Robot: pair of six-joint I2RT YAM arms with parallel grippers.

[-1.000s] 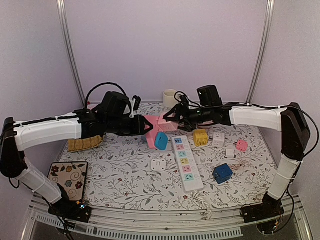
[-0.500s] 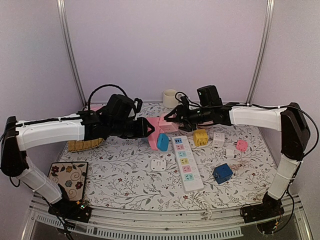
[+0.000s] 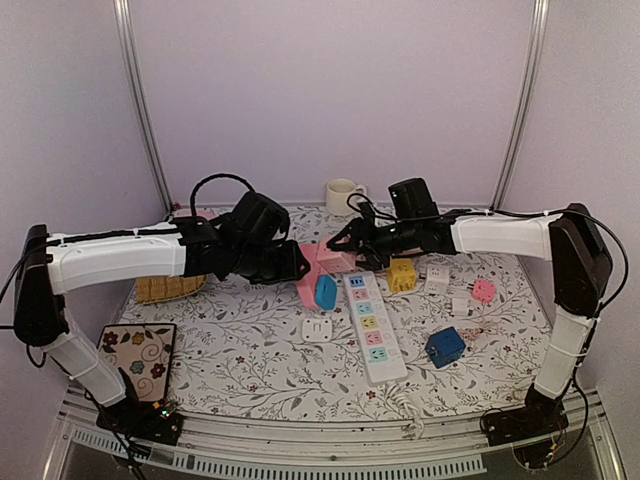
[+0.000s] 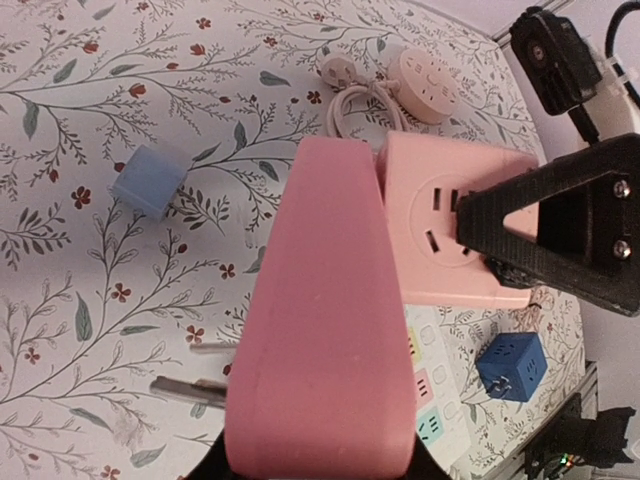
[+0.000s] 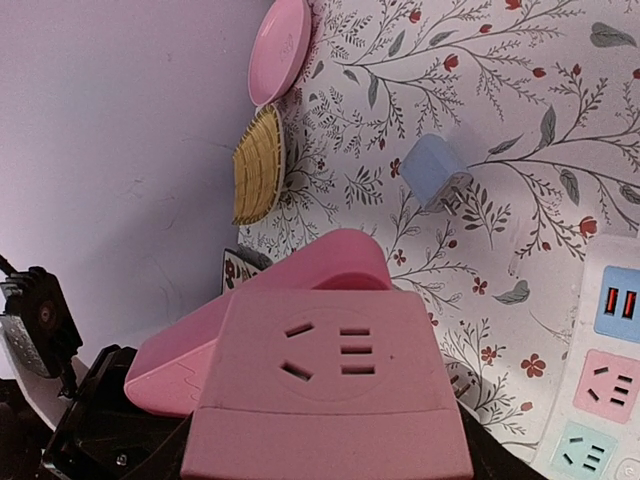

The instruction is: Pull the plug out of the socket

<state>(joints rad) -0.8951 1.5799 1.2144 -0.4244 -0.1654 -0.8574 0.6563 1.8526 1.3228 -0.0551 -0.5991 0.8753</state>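
- Step: the pull itself. Left gripper (image 3: pixel 297 264) clamps the pink plug (image 4: pixel 325 330), right gripper (image 3: pixel 347 240) clamps the pink socket (image 5: pixel 330 400), both above the counter (image 3: pixel 250 345).
- Plug touches the socket's side; can't tell if it's seated.
- Next: pull straight apart, grips firm.

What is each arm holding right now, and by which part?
The left jaws clamp the pink plug at its near end. The right jaws clamp the pink socket block at the end nearest their own wrist.
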